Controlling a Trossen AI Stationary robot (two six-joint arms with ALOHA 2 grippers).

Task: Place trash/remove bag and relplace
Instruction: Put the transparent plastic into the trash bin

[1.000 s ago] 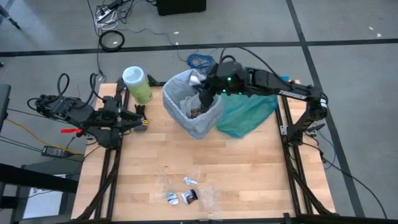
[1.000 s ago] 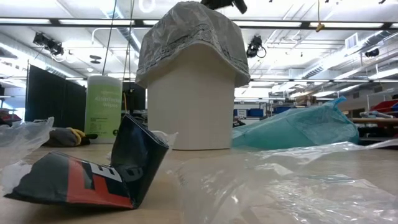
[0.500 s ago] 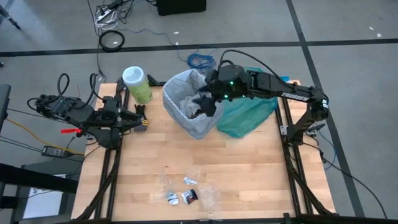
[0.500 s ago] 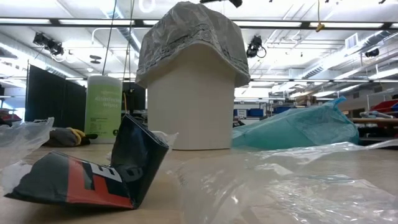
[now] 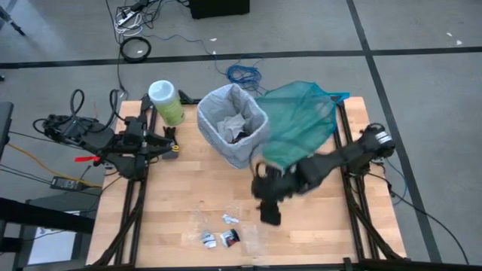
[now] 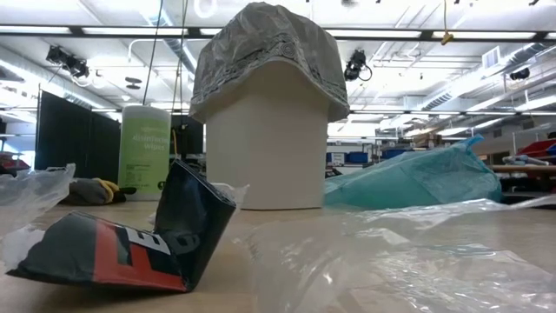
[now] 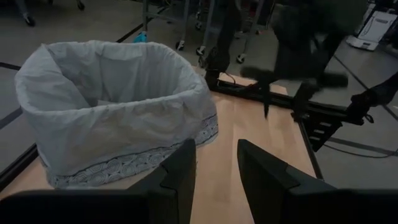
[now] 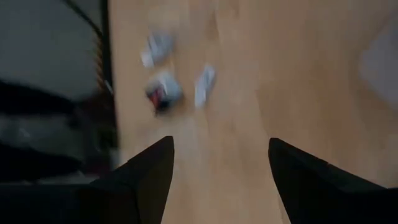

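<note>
The left gripper [image 5: 172,143] rests at the table's left edge, beside the pale green cylindrical canister [image 5: 166,101]. Its fingers [image 7: 180,177] stand parted with nothing between them. It points toward the bin, which suggests it is parked clear of the working area while the other arm collects scraps.

Just to the right stands the white plastic bin [image 5: 233,124], lined with the pale grey-white crinkly plastic bag [image 7: 112,106]. The liner's edge is folded down over the rim, presumably so the mouth stays wide for dropped items. Several crumpled scraps already lie inside [image 5: 235,129]. The bag is thus in place, and its removal and replacement remain to be done.

In front of the bin, near the table's front edge, the remaining trash [image 5: 222,229] lies in a small cluster: white paper scraps, a dark wrapper and clear crinkled film.

The right gripper [image 5: 269,205] hovers over the bare wood between bin and cluster, well apart from both. Its fingers [image 8: 146,171] are spread wide and empty, judged ready for the next piece.

Behind the right arm, the teal-green translucent plastic bag [image 5: 300,120] lies against the bin's right side, probably set aside.
</note>
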